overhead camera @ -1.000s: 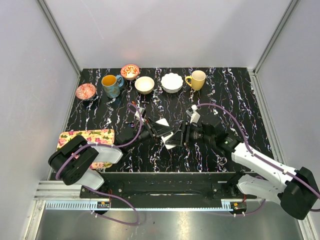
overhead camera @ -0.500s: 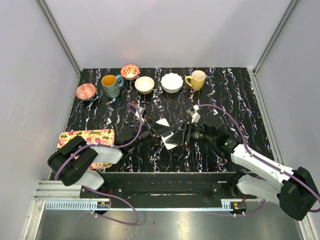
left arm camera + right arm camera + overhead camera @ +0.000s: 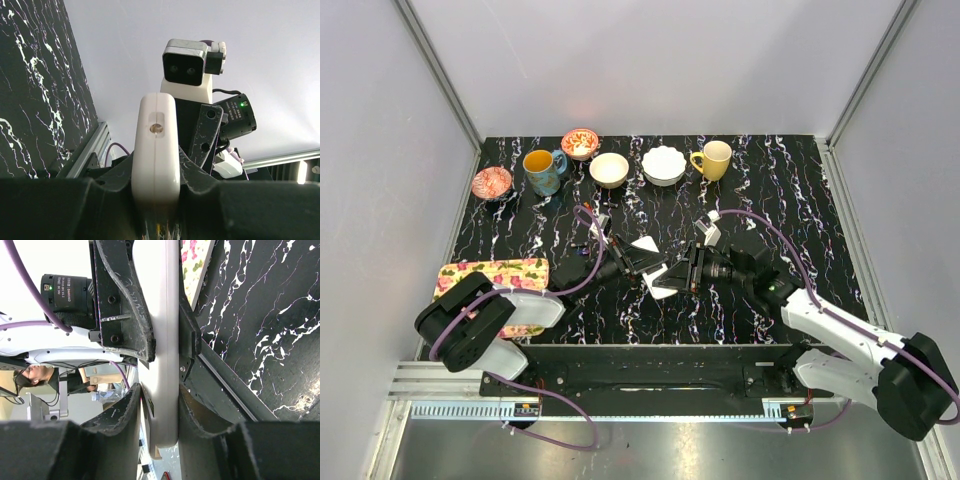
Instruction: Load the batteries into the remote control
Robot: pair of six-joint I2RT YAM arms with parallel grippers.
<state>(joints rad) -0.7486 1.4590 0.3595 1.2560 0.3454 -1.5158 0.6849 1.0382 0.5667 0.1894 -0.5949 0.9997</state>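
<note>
My left jaws are clamped on the remote control (image 3: 155, 150). Seems light, stiff, slick plastic, so best pinched across its flat faces. Right jaws grip it too.

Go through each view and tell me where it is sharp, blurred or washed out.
Top view: evenly lit and sharp. Left wrist view: the remote is crisp, the left gripper at the bottom edge dark and soft. Right wrist view: the background at upper left is blown to white, while the table is sharp.
</note>
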